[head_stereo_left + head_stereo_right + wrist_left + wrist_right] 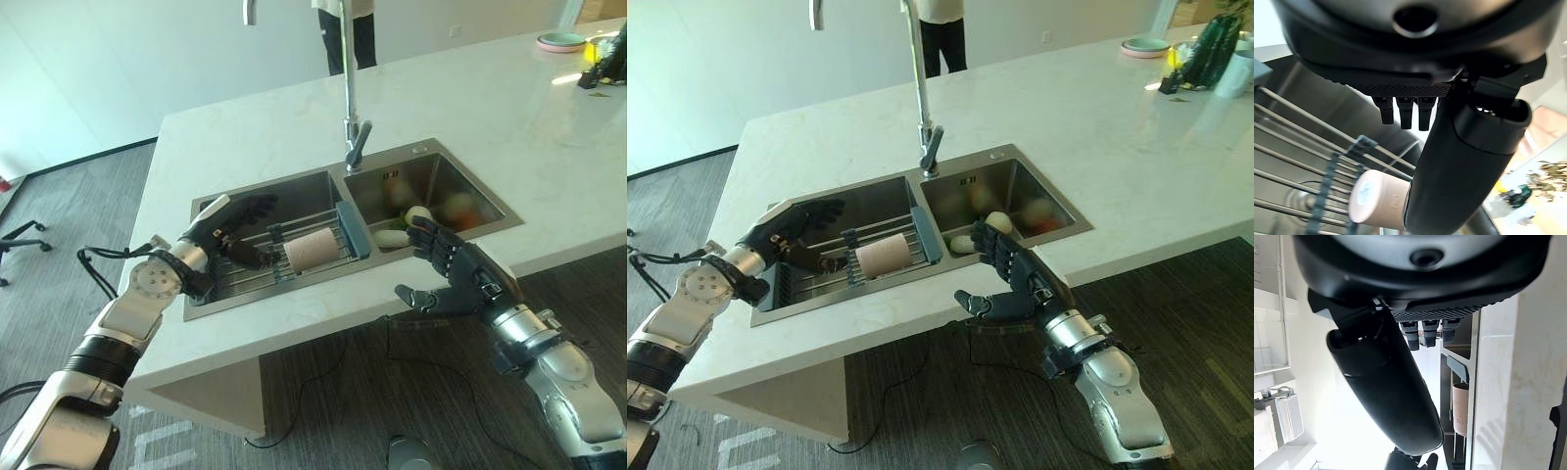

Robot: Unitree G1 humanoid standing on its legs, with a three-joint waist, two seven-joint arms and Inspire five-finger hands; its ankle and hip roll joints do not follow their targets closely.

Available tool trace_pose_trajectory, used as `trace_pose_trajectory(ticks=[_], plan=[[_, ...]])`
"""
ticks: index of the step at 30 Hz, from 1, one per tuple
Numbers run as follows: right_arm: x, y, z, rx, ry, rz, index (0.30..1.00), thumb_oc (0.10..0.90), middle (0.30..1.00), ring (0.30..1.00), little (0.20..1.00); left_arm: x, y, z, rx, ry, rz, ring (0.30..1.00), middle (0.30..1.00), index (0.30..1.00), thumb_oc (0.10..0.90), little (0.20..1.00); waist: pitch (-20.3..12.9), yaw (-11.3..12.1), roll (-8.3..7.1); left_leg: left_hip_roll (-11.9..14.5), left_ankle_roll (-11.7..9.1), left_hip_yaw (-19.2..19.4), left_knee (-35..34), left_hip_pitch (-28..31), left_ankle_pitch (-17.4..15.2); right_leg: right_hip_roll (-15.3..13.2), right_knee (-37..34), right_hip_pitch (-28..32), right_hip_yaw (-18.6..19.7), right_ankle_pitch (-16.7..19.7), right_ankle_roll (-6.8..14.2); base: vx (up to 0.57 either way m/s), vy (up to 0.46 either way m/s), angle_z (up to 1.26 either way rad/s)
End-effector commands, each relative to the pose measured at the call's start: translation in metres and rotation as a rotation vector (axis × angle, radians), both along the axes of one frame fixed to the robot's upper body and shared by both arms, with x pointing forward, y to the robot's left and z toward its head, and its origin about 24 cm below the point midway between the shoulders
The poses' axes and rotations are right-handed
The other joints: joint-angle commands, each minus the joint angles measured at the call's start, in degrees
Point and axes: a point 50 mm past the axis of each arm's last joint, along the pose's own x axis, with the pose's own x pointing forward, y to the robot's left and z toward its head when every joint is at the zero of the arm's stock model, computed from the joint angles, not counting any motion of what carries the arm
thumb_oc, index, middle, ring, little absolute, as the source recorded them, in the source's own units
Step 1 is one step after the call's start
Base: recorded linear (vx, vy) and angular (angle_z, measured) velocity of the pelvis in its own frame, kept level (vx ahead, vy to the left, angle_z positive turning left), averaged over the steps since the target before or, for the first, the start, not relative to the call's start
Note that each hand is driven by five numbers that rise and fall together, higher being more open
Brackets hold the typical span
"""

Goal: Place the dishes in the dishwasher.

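A beige cup (312,252) lies on its side on a wire drying rack (263,257) across the left sink basin; it also shows as the cup (1378,200) past my left thumb. My left hand (223,233) hovers open over the rack, just left of the cup, fingers straight and not touching it. My right hand (453,272) is open above the counter's front edge, beside the right basin (431,196), where several vegetables lie, among them a pale round one and a long white one (390,238). The cup (1460,409) appears small in the right wrist view.
A tall faucet (349,108) rises behind the two basins. The white marble counter (245,127) surrounds the sink. A plate (560,41) and green items (609,54) sit at the far right corner. A person (345,29) stands behind the counter.
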Motion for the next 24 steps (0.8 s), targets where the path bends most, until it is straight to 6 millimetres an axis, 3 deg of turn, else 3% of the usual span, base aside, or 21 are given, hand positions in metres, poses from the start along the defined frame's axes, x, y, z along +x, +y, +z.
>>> trace_pose_trajectory(ticks=[1, 23, 24], plan=[[0.005, 0.004, 0.056, 0.026, -0.264, 0.074, 0.9, 0.8, 0.9, 0.9, 0.9, 0.016, -0.011, 0.071, -0.011, -0.282, -0.058, 0.9, 0.9, 0.9, 0.8, 0.9, -3.45, 0.28, 0.72, 4.37, -1.03, -2.84, 4.75, 0.51, -7.39, -3.43, -1.28, 3.98, 0.64, -4.57, 6.8, 0.02, 0.017, -0.16], [0.003, 0.0, 0.053, -0.015, -0.246, 0.079, 0.9, 0.8, 0.9, 0.9, 0.9, 0.02, -0.001, 0.032, 0.03, -0.125, -0.022, 0.9, 0.9, 0.9, 0.8, 0.9, -4.04, -2.03, 0.71, 4.73, -0.61, -0.09, 4.75, 1.84, -7.69, -2.55, -1.28, 3.36, 2.81, -4.12, 7.04, 0.0, 0.002, -0.07], [0.003, 0.0, 0.053, -0.019, -0.243, 0.079, 0.9, 0.8, 0.9, 0.9, 0.9, 0.02, -0.001, 0.03, 0.032, -0.115, -0.02, 0.9, 0.9, 0.9, 0.8, 0.9, -4.17, -2.13, 0.89, 4.36, -0.86, -0.61, 4.75, 2.64, -9.17, -2.79, -1.28, 4.17, 2.93, -5.26, 7.61, 0.08, 0.039, -0.1]])
